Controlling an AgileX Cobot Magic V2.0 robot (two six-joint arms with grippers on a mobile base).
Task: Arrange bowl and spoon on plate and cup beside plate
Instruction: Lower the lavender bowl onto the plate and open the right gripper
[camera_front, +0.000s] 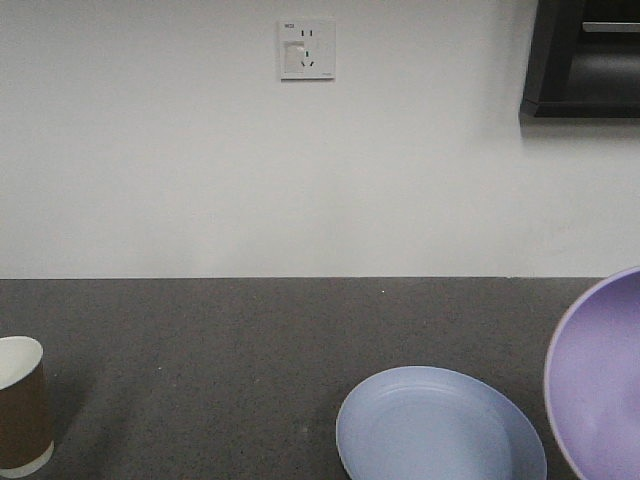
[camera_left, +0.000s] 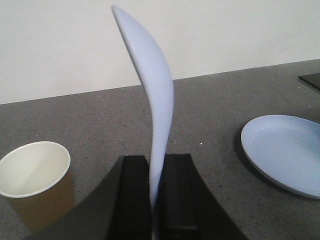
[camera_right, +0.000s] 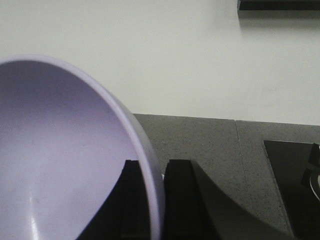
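from the front, the pale plate (camera_front: 440, 425) lies flat on the dark table (camera_front: 200, 340). the brown paper cup (camera_front: 22, 405) stands well off to its left, and the purple bowl (camera_front: 600, 380) hangs tilted just right of the plate. on the left wrist camera, the left pincer (camera_left: 156, 190) is clamped on the spoon (camera_left: 155, 100), held upright above the table. on the right wrist camera, the right pincer (camera_right: 152, 200) is closed on the bowl's rim.
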